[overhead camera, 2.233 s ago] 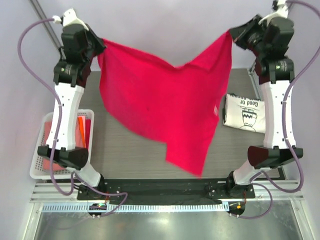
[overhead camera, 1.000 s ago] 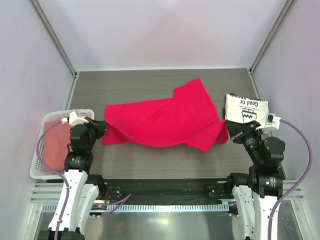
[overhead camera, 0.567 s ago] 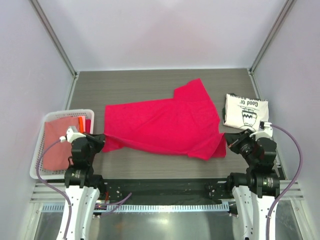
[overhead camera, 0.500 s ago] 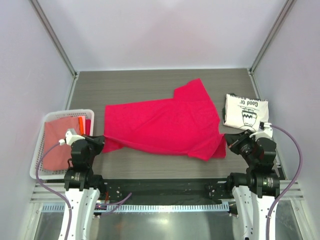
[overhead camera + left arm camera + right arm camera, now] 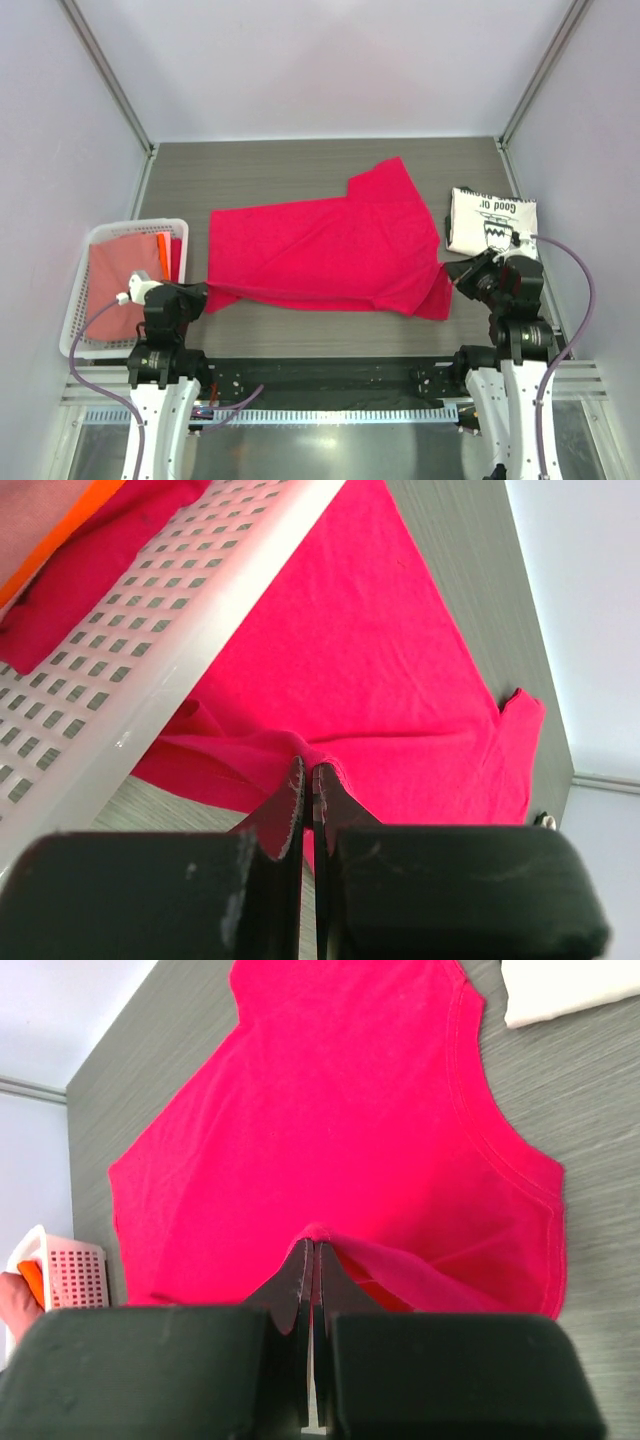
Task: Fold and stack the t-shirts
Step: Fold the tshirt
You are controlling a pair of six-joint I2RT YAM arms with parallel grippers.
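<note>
2 low claws (image 5: 204,293) (image 5: 451,271) tight on t-shirt (image 5: 320,250)

The bright crimson-pink cloth t-shirt (image 5: 320,255), which hung stretched in the air between 2 raised arms, now lies spread on the grey counter (image 5: 300,165). The left claw (image 5: 203,294) and right claw (image 5: 451,270) have dropped low and drawn back, pulling its near hem flatter.
</note>
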